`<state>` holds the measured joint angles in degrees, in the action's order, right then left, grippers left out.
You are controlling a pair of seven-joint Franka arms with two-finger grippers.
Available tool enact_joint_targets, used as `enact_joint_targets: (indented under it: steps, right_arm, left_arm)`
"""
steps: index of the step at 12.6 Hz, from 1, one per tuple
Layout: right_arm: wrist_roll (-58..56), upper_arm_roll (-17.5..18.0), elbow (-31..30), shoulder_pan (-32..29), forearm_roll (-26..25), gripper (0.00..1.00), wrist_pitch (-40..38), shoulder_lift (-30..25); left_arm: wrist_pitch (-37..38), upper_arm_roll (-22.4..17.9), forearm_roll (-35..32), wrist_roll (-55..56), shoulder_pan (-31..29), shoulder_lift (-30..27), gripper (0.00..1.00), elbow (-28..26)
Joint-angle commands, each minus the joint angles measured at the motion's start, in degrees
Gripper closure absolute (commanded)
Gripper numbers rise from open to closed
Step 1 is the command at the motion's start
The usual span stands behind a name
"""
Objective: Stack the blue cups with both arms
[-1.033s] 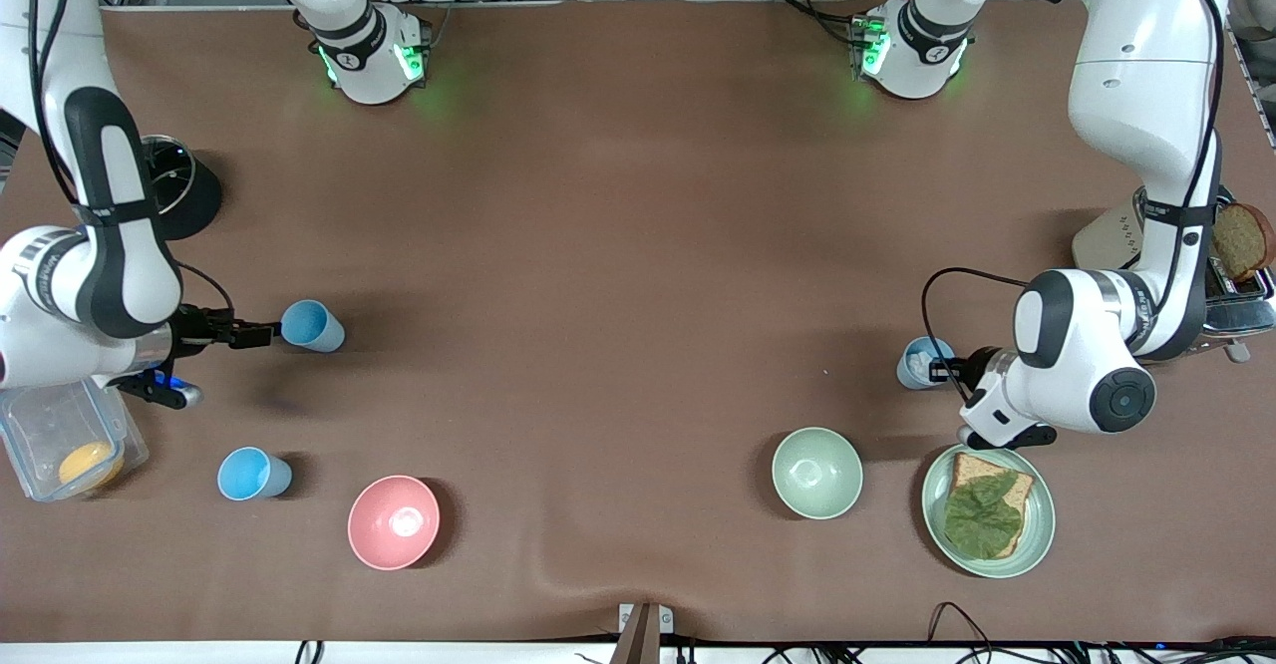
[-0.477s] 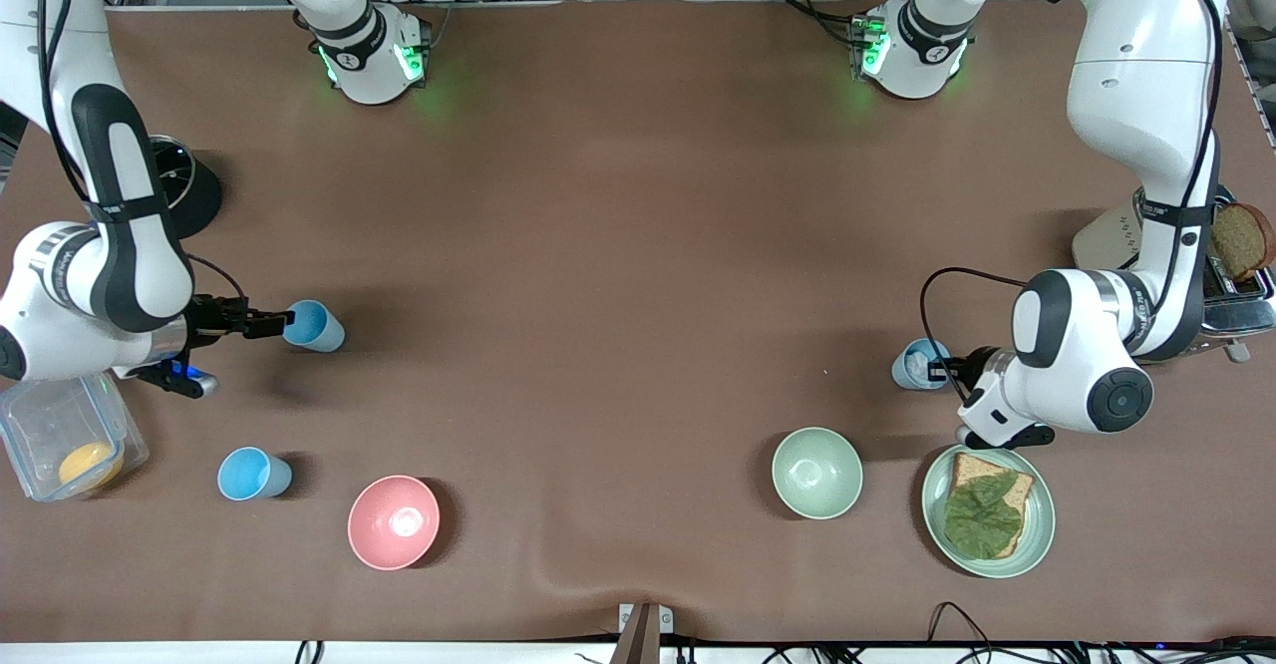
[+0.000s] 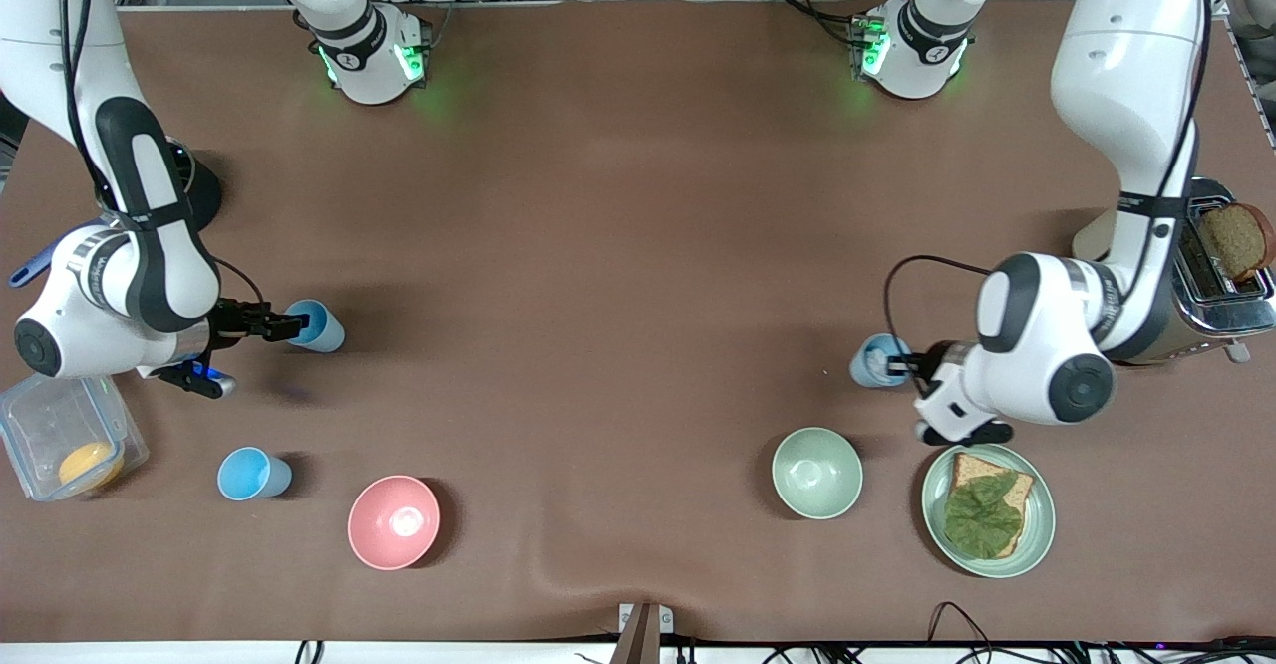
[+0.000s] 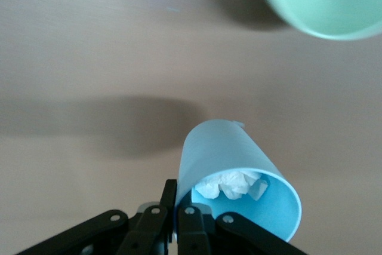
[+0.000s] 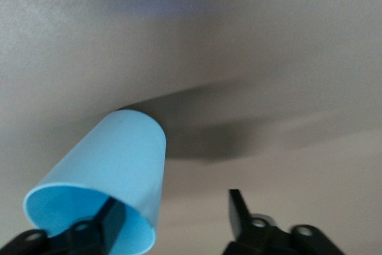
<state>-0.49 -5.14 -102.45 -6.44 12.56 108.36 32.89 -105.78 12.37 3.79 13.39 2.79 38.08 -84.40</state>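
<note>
A blue cup [image 3: 321, 326] stands toward the right arm's end of the table. My right gripper [image 3: 289, 324] is open at its rim. In the right wrist view one finger [image 5: 98, 226] is inside this cup [image 5: 113, 168] and the other finger [image 5: 239, 207] is outside, apart from it. My left gripper [image 3: 903, 365] is shut on the rim of a second blue cup [image 3: 873, 359] with crumpled white paper in it. The left wrist view shows this cup [image 4: 230, 159] pinched between the fingers [image 4: 169, 190]. A third blue cup [image 3: 253, 473] stands free, nearer to the front camera.
A pink bowl [image 3: 393, 521] sits beside the third cup. A pale green bowl [image 3: 816, 472] and a plate with bread and a leaf [image 3: 1037, 534] lie nearer to the camera than the left gripper. A toaster [image 3: 1221, 290], a clear box [image 3: 30, 415] and a black round thing [image 3: 194, 190] stand at the table's ends.
My left gripper has carried its cup toward the table's middle. My right gripper has moved up to its cup, and one finger now reaches into the mouth.
</note>
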Motion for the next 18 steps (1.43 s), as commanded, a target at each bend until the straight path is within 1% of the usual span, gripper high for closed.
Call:
enact_joint_targets:
  steps: [1, 2, 3, 6, 10, 12, 14, 15, 16, 18]
  right_arm:
    - [0.58, -0.05, -0.38, -0.06, 1.15, 1.0, 0.45, -0.19]
    - [0.58, -0.05, -0.29, -0.15, 1.15, 1.0, 0.1, -0.46]
    - [0.58, -0.05, -0.29, 0.2, 1.15, 1.0, -0.25, -0.81]
    - [0.32, -0.13, 0.67, 0.47, 0.63, 1.0, -3.76, -2.82]
    - [-0.04, -0.13, 5.06, 0.82, 0.54, 1.0, -13.59, -6.43]
    - [0.84, -0.05, 8.3, 2.22, 0.89, 1.0, -19.03, -7.31]
    - [2.68, -0.05, 12.78, 3.36, 1.24, 1.0, -25.28, -7.23]
    - [5.39, 0.04, 14.54, 4.85, 1.42, 1.0, -27.57, -7.31]
    - [8.63, 0.04, 16.65, 6.34, 2.38, 1.0, -30.03, -7.31]
    - [15.49, 0.04, 20.43, 8.54, 7.19, 1.0, -34.17, -7.31]
  left_arm:
    - [0.93, 5.37, 0.69, 7.14, 0.54, -1.43, 1.0, -0.5]
    - [0.93, 7.04, 0.69, 8.83, 0.72, -1.08, 1.0, -0.5]
    - [0.84, 8.19, 0.78, 10.06, 2.2, -0.9, 1.0, -0.5]
    - [-1.35, 8.29, 0.86, 15.33, 7.21, 0.06, 1.0, 0.64]
    - [-9.68, 8.2, 0.78, 23.67, 12.84, 2.26, 1.0, 0.64]
    - [-13.47, 7.94, 0.69, 27.72, 16.35, 3.22, 1.0, 0.64]
    - [-14.71, 6.8, 0.25, 28.26, 19.26, 4.36, 1.0, 0.64]
    - [-15.41, 6.44, 0.34, 28.35, 19.79, 4.72, 1.0, 0.64]
    - [-16.46, 6.44, 0.34, 28.79, 20.32, 5.33, 1.0, 0.64]
    - [-18.66, 6.09, 0.16, 31.24, 22.59, 6.21, 1.0, 0.64]
